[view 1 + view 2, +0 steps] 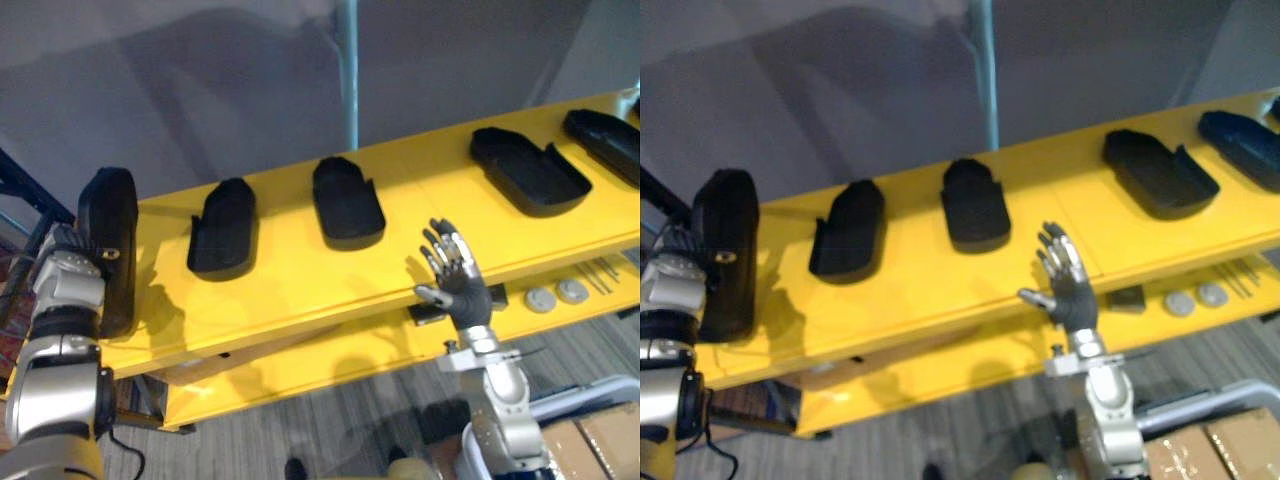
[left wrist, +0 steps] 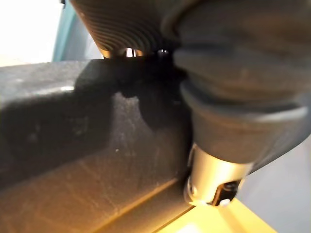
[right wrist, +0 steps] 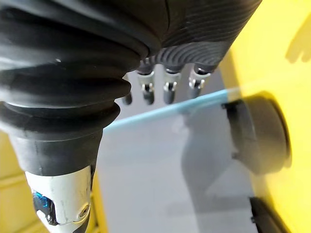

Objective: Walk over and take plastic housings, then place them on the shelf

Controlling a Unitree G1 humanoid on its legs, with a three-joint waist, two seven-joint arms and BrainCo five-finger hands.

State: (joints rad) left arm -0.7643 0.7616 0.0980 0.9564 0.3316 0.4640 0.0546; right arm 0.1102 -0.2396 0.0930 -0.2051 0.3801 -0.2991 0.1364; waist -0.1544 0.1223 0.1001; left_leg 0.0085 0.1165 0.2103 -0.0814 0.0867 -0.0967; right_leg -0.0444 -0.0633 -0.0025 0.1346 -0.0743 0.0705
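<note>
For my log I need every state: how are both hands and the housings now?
Left hand: shut on held housing.
Held housing: upright, at the shelf's left end.
Right hand: open, empty, in front of the shelf.
Four other housings: lying on the shelf, apart, untouched.

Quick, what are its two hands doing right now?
Left hand: closed on a black plastic housing at the left end of the yellow shelf.
Right hand: open, empty.

the right hand (image 3: 168, 86), fingers straight, held near a black housing (image 3: 260, 133) lying on the yellow shelf (image 3: 291, 73).
</note>
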